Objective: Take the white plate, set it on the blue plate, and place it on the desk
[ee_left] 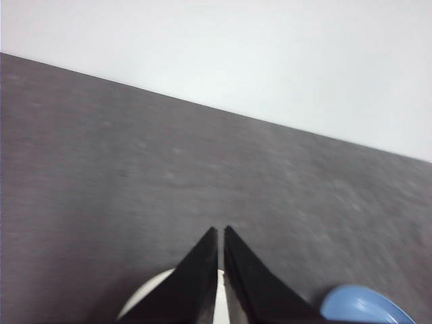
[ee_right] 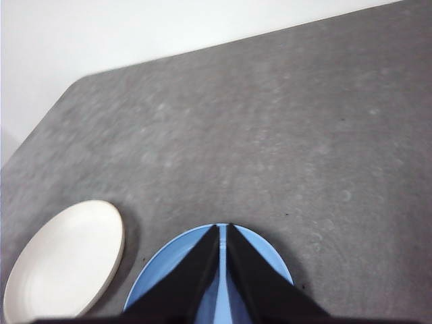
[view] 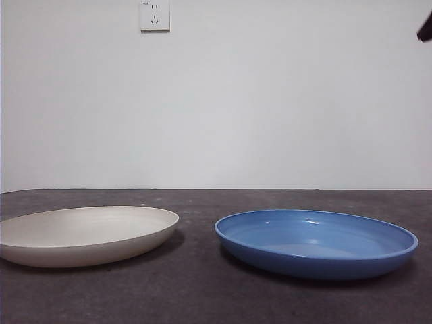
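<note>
Nothing is done yet, I judge: the white plate [view: 84, 234] sits lower left on the desk [view: 202, 297], apart from the blue plate [view: 316, 241] at lower right. My left pincer [ee_left: 221, 233] and right pincer [ee_right: 223, 229] are clenched, empty, above them.

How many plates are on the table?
2. The white plate lies on the desk at the left of the front view. The blue plate lies beside it on the right, apart from it. Nothing hides any others.
</note>
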Action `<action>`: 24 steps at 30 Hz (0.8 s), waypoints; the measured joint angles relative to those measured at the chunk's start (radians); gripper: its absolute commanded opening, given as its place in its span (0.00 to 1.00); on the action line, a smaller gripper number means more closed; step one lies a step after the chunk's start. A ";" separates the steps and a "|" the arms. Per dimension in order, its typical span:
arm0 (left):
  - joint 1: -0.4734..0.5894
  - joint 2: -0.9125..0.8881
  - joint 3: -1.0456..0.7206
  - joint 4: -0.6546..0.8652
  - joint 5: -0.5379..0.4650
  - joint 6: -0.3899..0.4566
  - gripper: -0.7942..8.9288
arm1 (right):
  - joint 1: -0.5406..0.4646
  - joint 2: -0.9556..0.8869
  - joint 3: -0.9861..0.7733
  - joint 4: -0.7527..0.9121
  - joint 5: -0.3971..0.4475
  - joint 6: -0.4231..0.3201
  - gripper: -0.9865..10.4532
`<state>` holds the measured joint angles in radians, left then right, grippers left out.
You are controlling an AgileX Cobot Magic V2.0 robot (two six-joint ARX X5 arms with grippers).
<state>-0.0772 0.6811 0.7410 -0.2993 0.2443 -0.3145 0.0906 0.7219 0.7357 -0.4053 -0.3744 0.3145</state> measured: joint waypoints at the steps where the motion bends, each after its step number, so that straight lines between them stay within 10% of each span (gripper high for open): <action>1: 0.000 0.011 0.007 -0.005 0.024 0.007 0.10 | 0.000 0.016 0.026 -0.022 -0.016 -0.016 0.10; 18: -0.041 0.183 0.057 -0.146 0.279 0.100 0.12 | 0.001 0.127 0.141 -0.229 -0.204 -0.147 0.11; 24: -0.041 0.183 0.057 -0.145 0.279 0.100 0.68 | 0.001 0.127 0.141 -0.232 -0.201 -0.162 0.51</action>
<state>-0.1184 0.8639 0.7979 -0.4446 0.5236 -0.2142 0.0917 0.8494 0.8764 -0.6373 -0.5755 0.1524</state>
